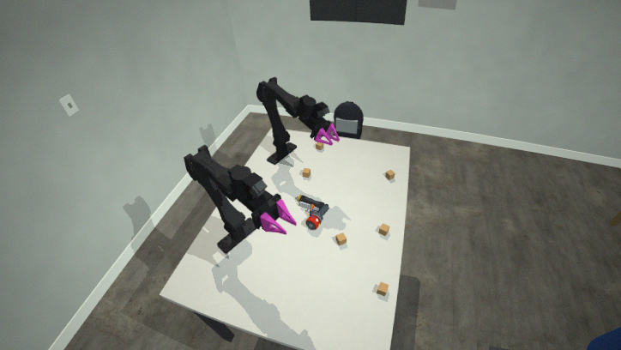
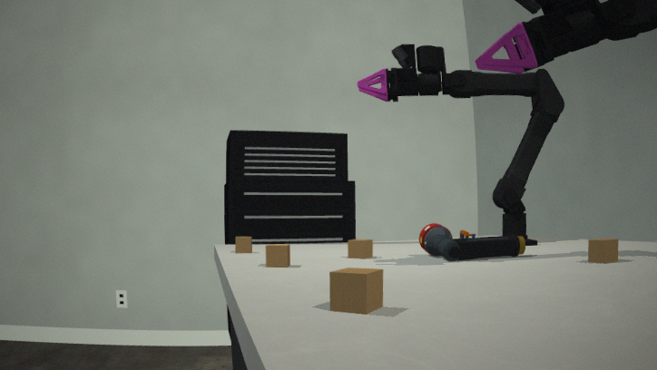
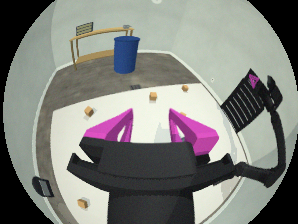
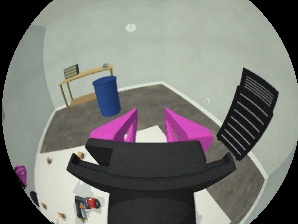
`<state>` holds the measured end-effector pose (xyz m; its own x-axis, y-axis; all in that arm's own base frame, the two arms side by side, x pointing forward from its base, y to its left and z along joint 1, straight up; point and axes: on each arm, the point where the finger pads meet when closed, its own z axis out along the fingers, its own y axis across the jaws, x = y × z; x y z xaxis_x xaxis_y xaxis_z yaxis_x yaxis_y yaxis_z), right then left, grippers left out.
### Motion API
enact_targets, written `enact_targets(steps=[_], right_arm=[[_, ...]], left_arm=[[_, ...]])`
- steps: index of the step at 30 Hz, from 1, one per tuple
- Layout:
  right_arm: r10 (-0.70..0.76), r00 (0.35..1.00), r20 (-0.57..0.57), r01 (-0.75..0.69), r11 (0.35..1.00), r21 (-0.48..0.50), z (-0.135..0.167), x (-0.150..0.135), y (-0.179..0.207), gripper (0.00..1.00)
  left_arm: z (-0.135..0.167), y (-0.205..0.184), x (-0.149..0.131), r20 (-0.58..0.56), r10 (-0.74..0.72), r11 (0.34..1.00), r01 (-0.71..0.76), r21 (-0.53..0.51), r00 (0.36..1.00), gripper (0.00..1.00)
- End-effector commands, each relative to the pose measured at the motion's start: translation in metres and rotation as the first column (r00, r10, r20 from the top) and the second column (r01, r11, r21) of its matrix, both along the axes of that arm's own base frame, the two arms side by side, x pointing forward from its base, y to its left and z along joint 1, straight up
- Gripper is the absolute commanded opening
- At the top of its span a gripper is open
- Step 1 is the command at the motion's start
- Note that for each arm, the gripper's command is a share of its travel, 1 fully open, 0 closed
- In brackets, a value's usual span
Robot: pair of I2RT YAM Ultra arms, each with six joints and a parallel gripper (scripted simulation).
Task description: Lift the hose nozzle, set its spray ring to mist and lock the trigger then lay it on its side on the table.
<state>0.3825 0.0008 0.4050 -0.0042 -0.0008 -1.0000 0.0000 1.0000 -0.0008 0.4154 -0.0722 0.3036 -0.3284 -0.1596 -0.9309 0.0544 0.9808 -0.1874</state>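
The hose nozzle [image 1: 312, 210] lies on its side on the white table, alone, with its red spray ring [image 1: 313, 222] at the head end and its dark handle pointing toward the arm bases. It also shows in the exterior view [image 2: 468, 246] and small in the right wrist view [image 4: 85, 205]. My left gripper [image 1: 326, 135] [image 2: 482, 59] [image 3: 150, 112] is open and empty, raised near the table's far edge, well away from the nozzle. My right gripper [image 1: 290, 228] [image 2: 360, 83] [image 4: 152, 123] is open and empty, held high and level in the air beside the nozzle. The ring's symbols are too small to read.
Several small brown blocks lie scattered on the table, one near a corner [image 2: 356, 289] and one just under the left gripper [image 1: 319, 146]. A dark rounded object [image 1: 348, 119] stands on the floor past the far edge. A black tool chest [image 2: 289, 186] stands off the table.
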Motion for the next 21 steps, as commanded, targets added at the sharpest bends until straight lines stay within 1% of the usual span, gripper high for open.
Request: enact_targets(steps=[1,3,7,9,10,11,13,14,15,16,17,20,21], right_arm=[[-0.009,0.997,0.082,0.009,1.000,0.004,0.036,-0.013,-0.002,0.38],[-0.007,0.996,0.085,0.006,1.000,0.005,0.036,-0.013,-0.001,0.38],[-0.001,0.997,0.077,0.001,1.000,0.005,0.035,-0.014,0.001,0.38],[-0.001,0.997,0.077,0.001,1.000,0.005,0.035,-0.014,0.001,0.38],[-0.005,0.998,0.059,0.005,1.000,0.004,0.027,-0.007,0.000,0.38],[0.004,0.996,0.094,-0.005,1.000,0.005,0.039,-0.014,0.003,0.38],[0.007,0.996,0.088,-0.007,1.000,0.005,0.038,-0.014,0.004,0.38],[0.007,0.997,0.080,-0.008,1.000,0.005,0.036,-0.014,0.005,0.38],[0.007,0.997,0.077,-0.008,1.000,0.005,0.035,-0.014,0.005,0.38],[0.007,0.997,0.077,-0.007,1.000,0.005,0.035,-0.014,0.005,0.38],[0.007,0.997,0.076,-0.007,1.000,0.005,0.035,-0.014,0.005,0.38],[-0.011,0.997,0.081,0.011,1.000,0.005,0.036,-0.014,-0.002,0.38],[-0.011,0.997,0.082,0.011,1.000,0.004,0.036,-0.014,-0.002,0.38]], left_arm=[[0.045,0.014,-0.006,0.144,-0.015,0.999,0.009,0.038,0.989,0.50],[0.071,0.022,-0.009,0.210,-0.010,0.999,-0.001,0.053,0.978,0.50],[0.085,0.039,-0.017,0.266,0.000,0.995,-0.026,0.096,0.964,0.50],[0.085,0.039,-0.017,0.266,0.000,0.995,-0.026,0.096,0.964,0.50],[0.084,0.042,-0.018,0.269,0.003,0.994,-0.033,0.108,0.963,0.50],[0.092,0.046,-0.021,0.288,0.008,0.993,-0.042,0.113,0.958,0.50],[0.098,0.054,-0.026,0.314,0.013,0.989,-0.058,0.136,0.949,0.50],[0.115,0.059,-0.031,0.357,0.019,0.987,-0.075,0.145,0.934,0.50],[0.118,0.063,-0.034,0.369,0.021,0.984,-0.084,0.157,0.929,0.50],[0.113,0.066,-0.035,0.364,0.022,0.981,-0.089,0.170,0.931,0.50],[0.097,0.068,-0.034,0.338,0.020,0.980,-0.086,0.182,0.941,0.50],[0.125,0.073,-0.041,0.392,0.030,0.978,-0.109,0.180,0.919,0.50],[0.110,0.073,-0.037,0.357,0.034,0.979,-0.103,0.177,0.933,0.50]])
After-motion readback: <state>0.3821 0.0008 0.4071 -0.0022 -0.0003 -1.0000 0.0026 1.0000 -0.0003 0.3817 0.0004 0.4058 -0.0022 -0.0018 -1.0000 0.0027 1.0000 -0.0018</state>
